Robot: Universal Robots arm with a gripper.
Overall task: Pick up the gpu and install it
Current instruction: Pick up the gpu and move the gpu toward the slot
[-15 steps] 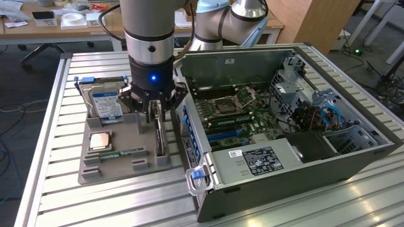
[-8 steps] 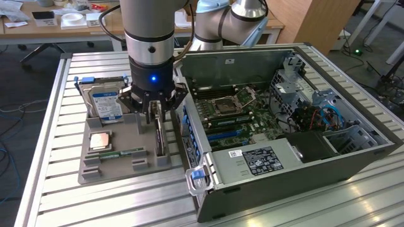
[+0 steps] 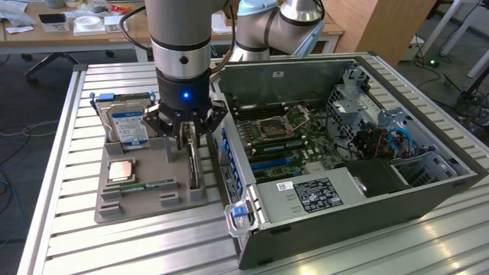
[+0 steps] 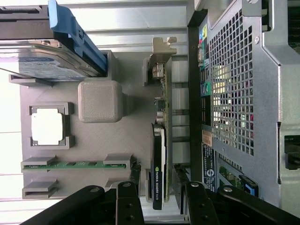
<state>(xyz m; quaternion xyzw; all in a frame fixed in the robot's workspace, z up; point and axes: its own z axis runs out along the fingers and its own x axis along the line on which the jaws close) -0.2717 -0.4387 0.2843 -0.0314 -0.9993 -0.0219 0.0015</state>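
The gpu (image 3: 193,167) stands on its long edge in a slot of the grey holder tray (image 3: 157,150), beside the computer case. In the wrist view the gpu (image 4: 159,154) shows its dark cooler edge, green board and silver end bracket. My gripper (image 3: 188,136) hangs straight over the card's upper edge. It is open, and the black fingers (image 4: 133,180) straddle the cooler end with a gap on each side. Nothing is held.
The open computer case (image 3: 344,143) lies just beside the tray, with its motherboard and blue slots (image 3: 271,163) exposed. The tray also holds a hard drive (image 3: 128,123), a CPU (image 3: 122,170) and a RAM stick (image 3: 149,186). The slatted metal table (image 3: 77,240) extends around them.
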